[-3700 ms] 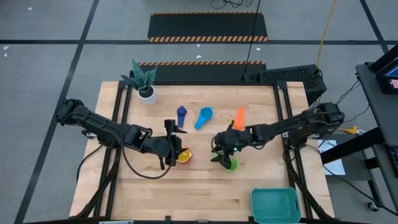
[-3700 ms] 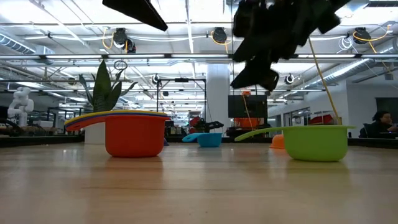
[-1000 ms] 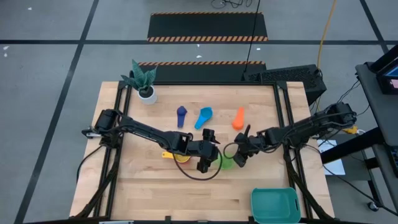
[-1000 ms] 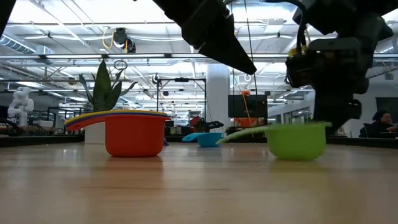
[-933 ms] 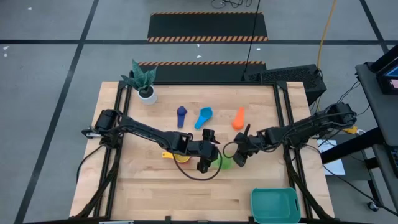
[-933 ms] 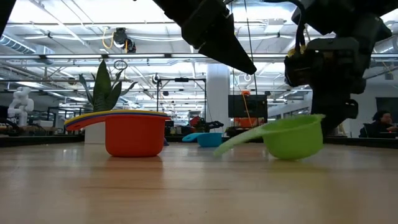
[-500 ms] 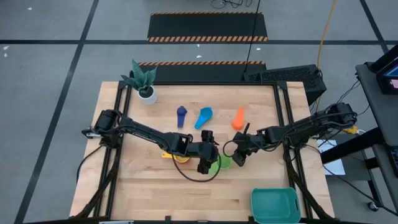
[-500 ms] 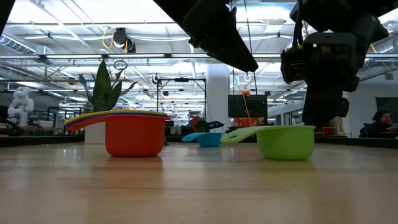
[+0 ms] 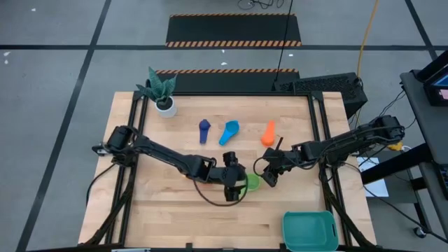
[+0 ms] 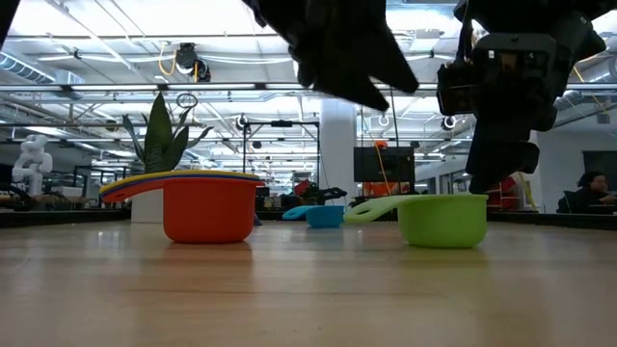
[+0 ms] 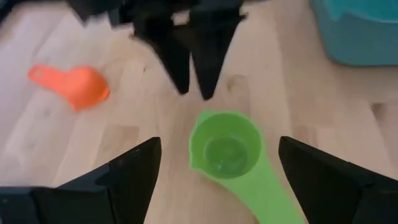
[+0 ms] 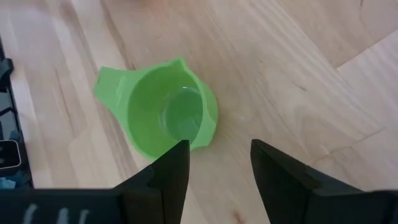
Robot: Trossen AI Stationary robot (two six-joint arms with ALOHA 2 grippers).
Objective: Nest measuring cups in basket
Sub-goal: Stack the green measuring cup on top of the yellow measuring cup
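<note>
Both grippers, left gripper (image 9: 235, 185) spread and right gripper (image 9: 264, 175) partly open, beside green cup (image 9: 252, 183) on wooden table (image 9: 161, 217)

Overhead looking down, low tabletop level, both wrists sharing green cup (image 11: 226, 149)

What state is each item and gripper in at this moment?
Green cup: upright on the table, empty, held by neither gripper.
Red cup stack: upright, other cups nested inside.
Light blue cup: loose on the table.
Navy cup: loose on the table.
Orange cup: loose on the table.
Basket: empty.
Left gripper: open, over the green cup.
Right gripper: partly open, beside the green cup.
</note>
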